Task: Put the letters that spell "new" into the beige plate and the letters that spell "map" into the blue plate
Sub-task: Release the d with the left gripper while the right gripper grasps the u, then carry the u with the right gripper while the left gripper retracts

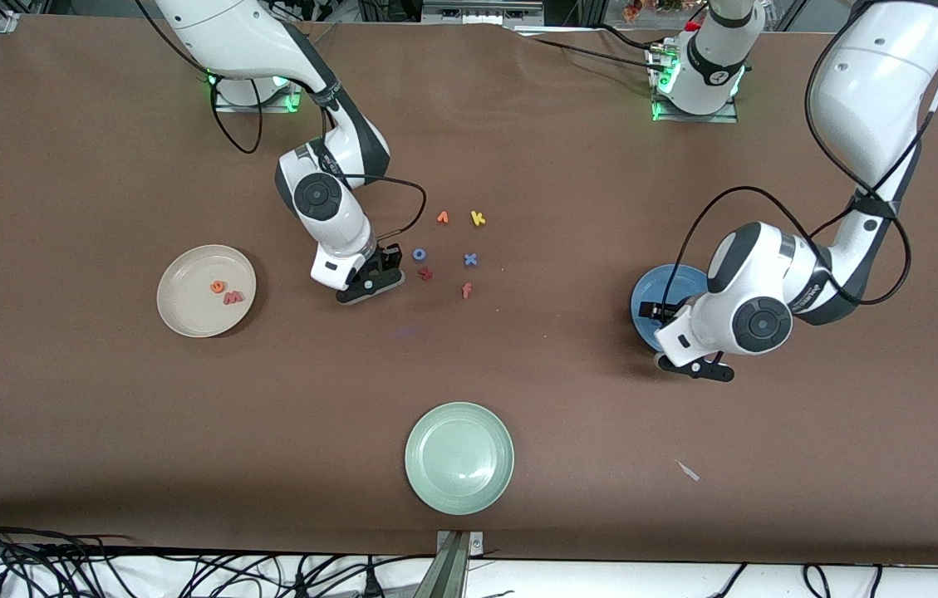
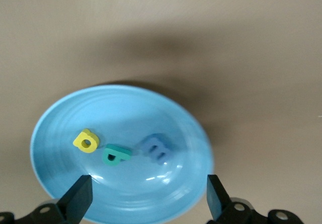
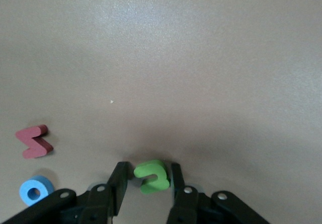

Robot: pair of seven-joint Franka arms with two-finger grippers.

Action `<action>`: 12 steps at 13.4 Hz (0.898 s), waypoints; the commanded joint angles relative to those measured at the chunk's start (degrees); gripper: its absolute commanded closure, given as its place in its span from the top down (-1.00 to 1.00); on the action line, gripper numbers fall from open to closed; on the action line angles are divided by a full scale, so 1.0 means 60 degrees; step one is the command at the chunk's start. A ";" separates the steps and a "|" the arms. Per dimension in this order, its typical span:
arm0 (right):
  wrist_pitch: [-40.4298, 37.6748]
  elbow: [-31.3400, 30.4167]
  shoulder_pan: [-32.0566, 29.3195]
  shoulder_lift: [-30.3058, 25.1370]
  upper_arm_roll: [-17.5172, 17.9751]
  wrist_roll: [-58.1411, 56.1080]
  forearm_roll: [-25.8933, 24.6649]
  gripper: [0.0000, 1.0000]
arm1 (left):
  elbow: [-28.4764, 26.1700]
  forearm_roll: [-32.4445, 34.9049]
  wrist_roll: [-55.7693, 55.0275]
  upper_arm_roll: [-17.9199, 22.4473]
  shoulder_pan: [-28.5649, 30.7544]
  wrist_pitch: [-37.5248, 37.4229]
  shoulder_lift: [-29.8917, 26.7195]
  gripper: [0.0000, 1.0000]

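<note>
In the left wrist view my left gripper (image 2: 148, 183) hangs open over the blue plate (image 2: 60, 183), where the yellow "p" (image 2: 85, 140), teal "a" (image 2: 115, 154) and blue "m" (image 2: 156, 148) lie. In the front view this gripper (image 1: 658, 311) covers part of that plate (image 1: 640, 291). My right gripper (image 3: 148, 167) is down on the table with its fingers on either side of the green "n" (image 3: 151, 176). One finger touches the letter and a small gap shows at the other. The beige plate (image 1: 186, 316) holds the orange "e" (image 1: 218, 286) and salmon "w" (image 1: 233, 297).
Loose letters lie beside the right gripper (image 1: 385, 270): a blue "o" (image 1: 419, 254), a dark red letter (image 1: 425, 272), a blue "x" (image 1: 470, 259), an orange "f" (image 1: 466, 290), a yellow "k" (image 1: 478, 218) and another orange letter (image 1: 443, 218). A pale green plate (image 1: 459, 457) sits nearest the front camera.
</note>
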 commanded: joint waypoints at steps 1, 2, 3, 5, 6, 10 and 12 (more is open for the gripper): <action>0.0446 -0.0042 0.0213 0.0304 0.0014 -0.0047 -0.0015 -0.21 | 0.0766 -0.0093 0.0131 -0.0274 -0.0084 -0.1024 -0.0869 1.00; 0.0446 -0.0057 0.0213 0.0318 0.0000 -0.0062 -0.0015 -0.21 | 0.1160 -0.0137 0.0160 -0.0318 -0.0084 -0.1390 -0.1060 1.00; 0.0446 -0.0057 0.0213 0.0333 0.0000 -0.0062 -0.0145 -0.23 | 0.1599 -0.0166 0.0174 -0.0318 -0.0099 -0.1858 -0.1193 1.00; 0.0446 -0.0072 0.0213 0.0333 0.0000 -0.0047 -0.0322 -0.31 | 0.2216 -0.0152 0.0160 -0.0318 -0.0114 -0.2970 -0.1616 1.00; 0.0446 -0.0072 0.0213 0.0333 0.0000 -0.0047 -0.0337 -0.36 | 0.2451 -0.0181 0.0174 -0.0275 -0.0099 -0.3367 -0.1865 1.00; 0.0446 0.0001 0.0213 0.0377 0.0014 -0.0062 -0.0337 -0.51 | 0.2105 -0.0839 0.0892 0.1344 -0.0827 -0.3386 -0.3271 1.00; 0.0359 0.0148 0.0213 0.0319 0.0014 -0.0091 -0.0352 -0.59 | 0.1680 -0.1582 0.0922 0.2592 -0.1517 -0.2935 -0.3711 1.00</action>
